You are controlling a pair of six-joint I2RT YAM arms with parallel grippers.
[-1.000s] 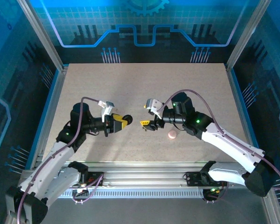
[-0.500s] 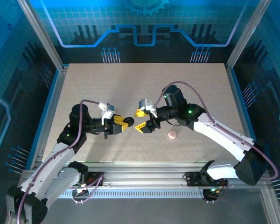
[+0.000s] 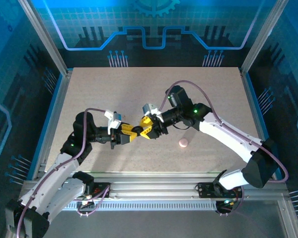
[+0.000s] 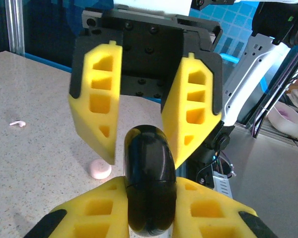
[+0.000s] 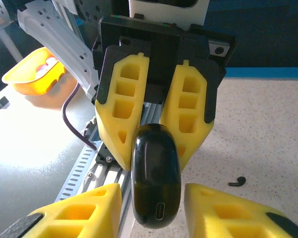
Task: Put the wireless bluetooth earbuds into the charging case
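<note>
Right gripper (image 3: pixel 144 129): moved left, jaws slightly apart astride the case (image 5: pixel 155 183), likely to open it. Left gripper (image 3: pixel 129 133): clamped on case, steadying it.

Speckled beige tbl (image 3: pixel 139 89) w/ pink puck (image 3: pixel 183 143), black earbud (image 5: pixel 237 181)

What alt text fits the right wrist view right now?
The left claw, facing the camera, clamps a glossy black charging case edge-on, its port toward the lens. The right claw straddles the case, not clearly touching. A small black earbud lies on the speckled table at right.
</note>
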